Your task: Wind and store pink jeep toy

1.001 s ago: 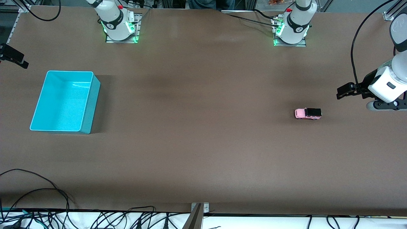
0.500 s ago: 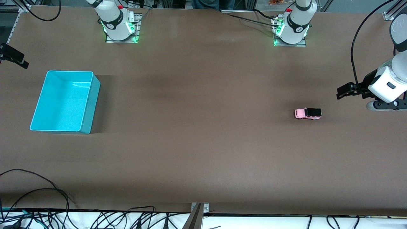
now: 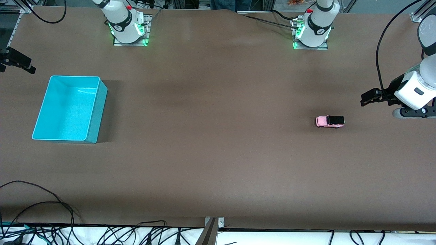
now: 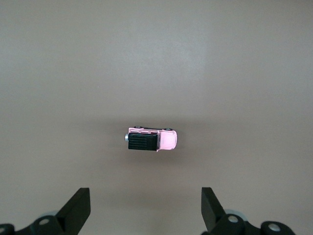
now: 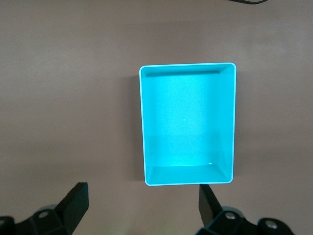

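The pink jeep toy [image 3: 329, 121] stands on its wheels on the brown table toward the left arm's end, its black roof over the rear. In the left wrist view the pink jeep toy [image 4: 151, 140] lies a little ahead of my left gripper [image 4: 145, 208], whose fingers are open with nothing between them. From the front, the left gripper [image 3: 369, 97] hangs over the table's end, apart from the toy. My right gripper [image 5: 142, 205] is open and empty, hovering by the cyan bin [image 5: 142, 127]. In the front view the right gripper [image 3: 18, 63] shows at the table's edge.
The empty cyan bin [image 3: 96, 109] sits toward the right arm's end of the table. Two other arms' bases [image 3: 127, 25] [image 3: 311, 29] stand along the table's edge farthest from the camera. Black cables [image 3: 51, 217] and a metal bracket [image 3: 213, 226] line the edge nearest the camera.
The right gripper has shifted slightly inward over the table's end. The left gripper, the jeep and the bin have not moved.
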### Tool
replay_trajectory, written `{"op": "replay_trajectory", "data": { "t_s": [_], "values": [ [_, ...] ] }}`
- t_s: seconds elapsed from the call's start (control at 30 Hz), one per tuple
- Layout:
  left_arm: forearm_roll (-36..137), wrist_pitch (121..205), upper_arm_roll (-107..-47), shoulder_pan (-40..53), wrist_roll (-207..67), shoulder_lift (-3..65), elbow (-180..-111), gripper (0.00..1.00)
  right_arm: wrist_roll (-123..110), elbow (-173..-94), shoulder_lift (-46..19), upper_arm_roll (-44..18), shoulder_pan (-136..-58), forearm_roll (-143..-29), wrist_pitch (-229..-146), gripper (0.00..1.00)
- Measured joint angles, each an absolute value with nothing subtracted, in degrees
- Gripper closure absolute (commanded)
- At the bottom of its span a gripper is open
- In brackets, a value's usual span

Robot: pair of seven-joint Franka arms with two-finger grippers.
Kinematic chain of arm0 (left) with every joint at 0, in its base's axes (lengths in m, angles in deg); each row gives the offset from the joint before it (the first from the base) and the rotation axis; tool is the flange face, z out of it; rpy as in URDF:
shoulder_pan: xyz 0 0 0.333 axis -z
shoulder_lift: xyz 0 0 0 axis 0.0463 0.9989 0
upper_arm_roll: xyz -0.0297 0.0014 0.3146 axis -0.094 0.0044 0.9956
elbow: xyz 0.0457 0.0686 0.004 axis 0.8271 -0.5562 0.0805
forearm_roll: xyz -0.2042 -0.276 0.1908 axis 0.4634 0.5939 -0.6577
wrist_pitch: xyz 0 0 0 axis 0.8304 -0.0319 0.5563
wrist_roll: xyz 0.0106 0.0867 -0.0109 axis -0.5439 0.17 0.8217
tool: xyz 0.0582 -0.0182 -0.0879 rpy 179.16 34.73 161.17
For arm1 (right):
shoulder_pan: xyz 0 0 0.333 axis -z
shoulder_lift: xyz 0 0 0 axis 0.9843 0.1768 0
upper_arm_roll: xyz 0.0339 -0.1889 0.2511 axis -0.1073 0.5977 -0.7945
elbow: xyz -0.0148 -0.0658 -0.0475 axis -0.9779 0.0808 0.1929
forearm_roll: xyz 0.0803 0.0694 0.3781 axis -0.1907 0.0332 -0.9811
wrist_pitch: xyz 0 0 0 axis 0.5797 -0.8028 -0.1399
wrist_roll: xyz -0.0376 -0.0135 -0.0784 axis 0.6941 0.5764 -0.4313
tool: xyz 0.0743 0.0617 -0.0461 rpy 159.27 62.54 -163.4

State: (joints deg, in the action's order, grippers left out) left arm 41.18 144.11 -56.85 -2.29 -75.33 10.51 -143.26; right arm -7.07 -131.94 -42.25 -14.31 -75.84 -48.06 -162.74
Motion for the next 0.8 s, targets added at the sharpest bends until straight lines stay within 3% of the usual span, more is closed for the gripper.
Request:
{"op": "replay_trajectory", "data": {
  "t_s": [0.43,0.8],
  "values": [
    [41.2,144.1,-56.8,-2.4,-74.0,10.5,-143.3,0.0,-7.1,-131.9,-41.6,-14.5,-76.5,-48.1,-162.7,0.0],
    [41.2,144.0,-56.8,-2.5,-52.9,10.8,-144.0,0.0,-7.1,-131.9,-41.7,-14.3,-76.4,-48.1,-162.8,0.0]
  ]
}}
